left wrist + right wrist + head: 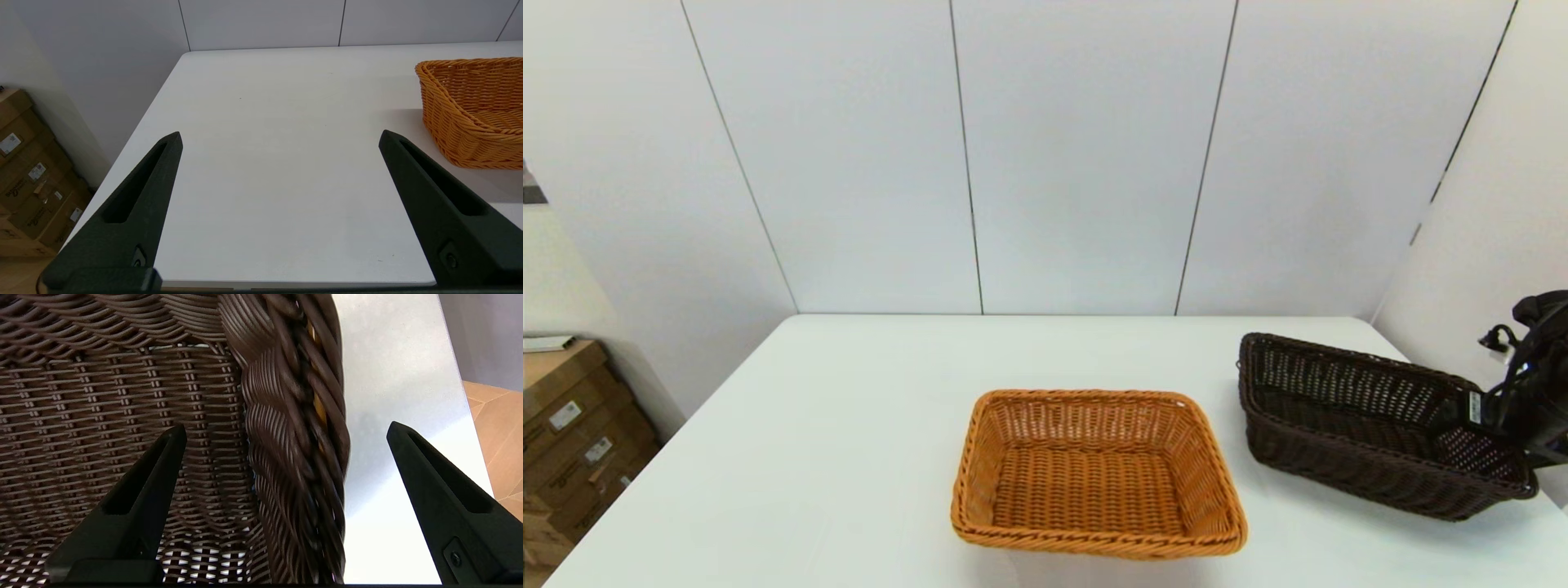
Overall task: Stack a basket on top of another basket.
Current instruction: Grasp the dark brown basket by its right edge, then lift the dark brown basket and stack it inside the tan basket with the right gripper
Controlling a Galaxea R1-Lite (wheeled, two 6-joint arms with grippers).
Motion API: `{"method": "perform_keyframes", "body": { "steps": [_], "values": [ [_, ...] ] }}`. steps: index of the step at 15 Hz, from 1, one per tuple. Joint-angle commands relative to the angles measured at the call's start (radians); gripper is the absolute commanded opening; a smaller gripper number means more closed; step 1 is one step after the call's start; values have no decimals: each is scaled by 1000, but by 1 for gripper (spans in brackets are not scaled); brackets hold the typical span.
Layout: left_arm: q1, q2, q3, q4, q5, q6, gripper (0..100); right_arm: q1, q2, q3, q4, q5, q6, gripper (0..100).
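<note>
The dark brown basket (1372,425) lies at the table's far right, turned at an angle. My right gripper (1474,425) is at its right end. In the right wrist view the right gripper (286,428) is open and straddles the basket's braided rim (294,416), with one finger inside over the weave and one outside over the table. The orange-tan basket (1094,478) sits upright and empty at the front centre. My left gripper (280,136) hangs open over bare table to the left of the orange-tan basket (474,110), holding nothing.
The white table (849,425) has a wall of white panels behind it. Stacked cardboard boxes (572,441) stand on the floor past the table's left edge. The table's right edge (470,416) runs close beside the dark basket, with wooden floor beyond.
</note>
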Motion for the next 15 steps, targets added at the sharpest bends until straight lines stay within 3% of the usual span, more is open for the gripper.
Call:
{"method": "perform_keyframes", "body": {
  "steps": [1, 10, 15],
  "values": [
    [0, 0, 0, 0, 0, 0, 100, 0, 13, -4, 3, 5, -17, 0],
    [0, 0, 0, 0, 0, 0, 100, -1, 23, -35, 5, 8, -15, 0],
    [0, 0, 0, 0, 0, 0, 100, -4, 0, -72, 18, 65, 15, 0]
  ]
}}
